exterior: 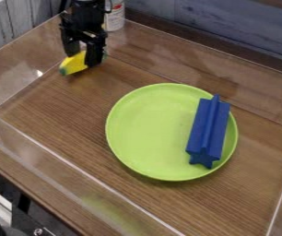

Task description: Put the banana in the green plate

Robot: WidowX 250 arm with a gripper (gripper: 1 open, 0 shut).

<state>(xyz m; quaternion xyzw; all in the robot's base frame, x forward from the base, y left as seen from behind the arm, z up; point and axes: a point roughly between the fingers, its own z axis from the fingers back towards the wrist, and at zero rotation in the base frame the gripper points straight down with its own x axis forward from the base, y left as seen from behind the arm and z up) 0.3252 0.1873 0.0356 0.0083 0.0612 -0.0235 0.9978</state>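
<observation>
A black robot gripper (82, 51) hangs straight down over a small, stubby yellow toy banana (72, 64) at the far left of a wood-grain desk (70, 129), its jaws on either side of the fruit. The banana is partly hidden behind the fingers, so whether the pads touch it cannot be told from this single overhead view. The stance looks suited to a pinch across the banana's short width, the easiest way to take a curved, smooth toy.

Well apart, toward the middle right of the desk, sits a large round lime-green plastic plate (144, 134) with a shallow raised rim. A long blue ridged block (207, 129) rests on its right half, reaching the rim, which leaves the left half bare as the likely landing place. Clear acrylic walls (15, 69) enclose the desk on the left and front, close to the banana, so the lift will probably need to clear them before crossing to the plate.

The banana is not yet in the plate; the lift appears to be the step in hand.
</observation>
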